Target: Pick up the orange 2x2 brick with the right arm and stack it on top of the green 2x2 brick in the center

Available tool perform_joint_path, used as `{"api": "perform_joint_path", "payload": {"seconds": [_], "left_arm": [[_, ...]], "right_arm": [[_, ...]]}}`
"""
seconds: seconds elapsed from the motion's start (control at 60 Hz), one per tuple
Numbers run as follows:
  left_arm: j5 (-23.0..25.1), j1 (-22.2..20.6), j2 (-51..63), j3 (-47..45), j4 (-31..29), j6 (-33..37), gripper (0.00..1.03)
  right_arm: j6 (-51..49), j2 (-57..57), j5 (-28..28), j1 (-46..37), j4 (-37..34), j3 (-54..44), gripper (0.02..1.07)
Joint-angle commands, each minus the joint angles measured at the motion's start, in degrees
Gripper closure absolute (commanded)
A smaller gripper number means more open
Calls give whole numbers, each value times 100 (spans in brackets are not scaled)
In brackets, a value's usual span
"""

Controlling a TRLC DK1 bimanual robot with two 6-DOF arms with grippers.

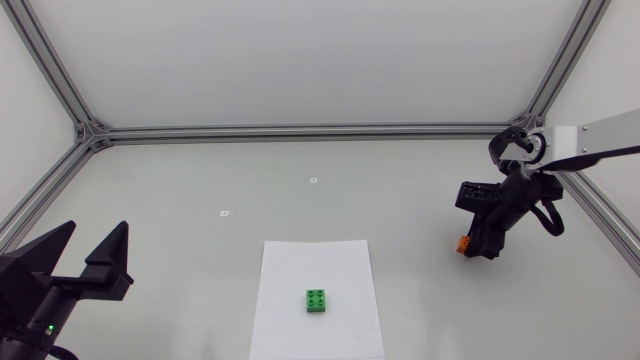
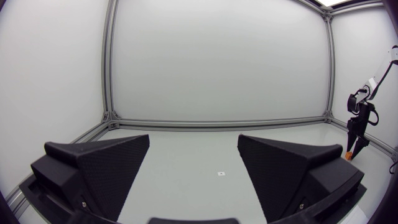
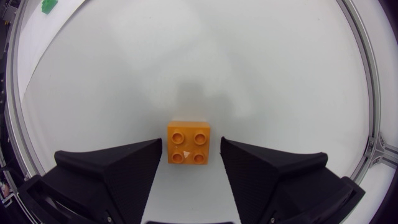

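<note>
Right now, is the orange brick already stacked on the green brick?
No: in the head view the green brick sits alone on the white sheet, while the orange brick lies apart, at the right gripper.

Two bricks, one sheet, two hands.
On the desk (image 1: 170, 170): one orange brick (image 3: 188, 142), one green brick (image 1: 318, 300), one white paper sheet (image 1: 330, 260); one left hand (image 1: 97, 235), one right hand (image 1: 478, 248); two tiny marks (image 1: 313, 181), perhaps stickers.
</note>
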Motion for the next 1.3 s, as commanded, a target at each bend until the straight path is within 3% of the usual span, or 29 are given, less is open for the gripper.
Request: {"api": "perform_joint_path", "payload": {"seconds": [0.0,0.383,0.567,0.8,1.0,1.283], "left_arm": [[23,16,-45,-235,-78,75,4],[32,16,-45,-235,-78,75,4],[23,16,-45,-235,-87,75,4],[23,16,-45,-235,-87,75,4],[23,16,-45,-235,-87,75,4],[23,16,-45,-235,-78,75,4]], "right_arm": [[-141,145,-19,46,32,-69,44],[-141,198,-10,81,50,-60,48],[-167,215,-37,99,58,-60,63],[-229,171,-37,99,-21,-43,71],[-229,-180,60,169,-161,-113,80],[-229,-1173,78,512,-680,-262,82]]}}
